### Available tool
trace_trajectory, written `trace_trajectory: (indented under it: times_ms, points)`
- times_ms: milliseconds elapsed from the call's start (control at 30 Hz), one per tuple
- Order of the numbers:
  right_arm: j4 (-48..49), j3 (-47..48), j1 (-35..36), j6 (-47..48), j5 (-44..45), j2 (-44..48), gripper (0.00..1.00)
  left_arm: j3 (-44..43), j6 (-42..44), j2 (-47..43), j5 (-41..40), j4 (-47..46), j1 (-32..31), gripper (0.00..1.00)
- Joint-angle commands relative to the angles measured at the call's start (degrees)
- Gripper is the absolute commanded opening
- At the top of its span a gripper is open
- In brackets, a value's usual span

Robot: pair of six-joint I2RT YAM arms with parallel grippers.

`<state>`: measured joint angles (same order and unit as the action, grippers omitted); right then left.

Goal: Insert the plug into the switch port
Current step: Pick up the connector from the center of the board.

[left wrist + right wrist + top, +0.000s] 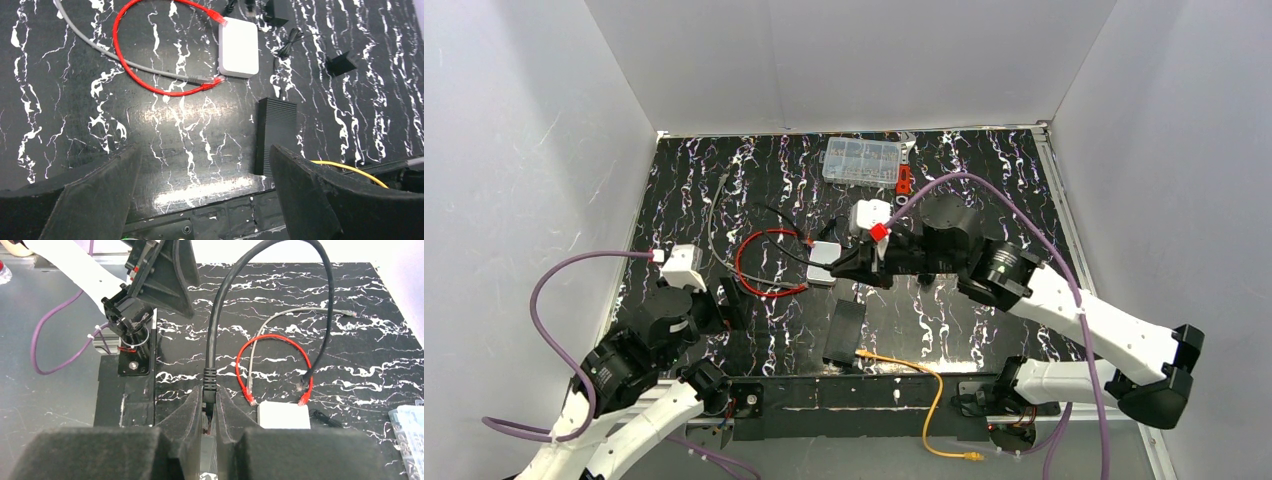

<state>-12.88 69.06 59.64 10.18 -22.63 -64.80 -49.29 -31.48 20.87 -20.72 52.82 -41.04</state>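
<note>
Yellow cable (938, 395) is trailing along the near edge of the desk (754, 170). The plug (863, 353) on its far end is plugged into the right long side of the black switch box (846, 330), close to its near end. The switch port is not showing in any view; only the box's plain top and a ribbed side are facing the cameras.

Your right fingers (192, 410) are pinching the boot of a black cable (216, 315), not the yellow one. That cable is arching up and over and coming down by the white box (282, 416).

Your left fingers (95, 195) are spread wide, gripping nothing and hovering above the desk, with the switch box just ahead of the right-hand finger.

Red wire (172, 93) is looping beside the white box with both ends at it, and a grey cable (125, 62) is crossing the loop. Clear parts case (861, 160) is sitting at the far edge.
</note>
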Motion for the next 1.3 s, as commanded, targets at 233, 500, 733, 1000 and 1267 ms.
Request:
trace_trajectory:
  times_ms: [233, 500, 733, 1000, 1267]
  points:
    - [-17.8, 1.1, -0.3, -3.8, 2.7, 8.1, 0.01, -11.0, 10.5, 7.2, 11.0, 1.2, 0.2, 0.98]
    - [-30.9, 5.0, -0.2, -7.1, 2.0, 9.5, 0.01, -16.5, 19.6, 15.4, 28.0, 0.5, 0.2, 0.98]
    - [-37.9, 9.4, -0.2, -8.0, -4.7, 7.1, 0.01, -18.4, 26.3, 18.5, 40.1, -1.6, 0.2, 0.98]
    - [-43.4, 15.0, -0.3, -5.5, -15.0, 2.1, 0.01, -17.9, 33.1, 17.4, 51.3, -6.7, 0.2, 0.98]
    - [-46.1, 20.5, -0.9, -2.4, -24.9, -2.1, 0.01, -14.3, 41.0, 14.9, 59.0, -9.9, 0.2, 0.98]
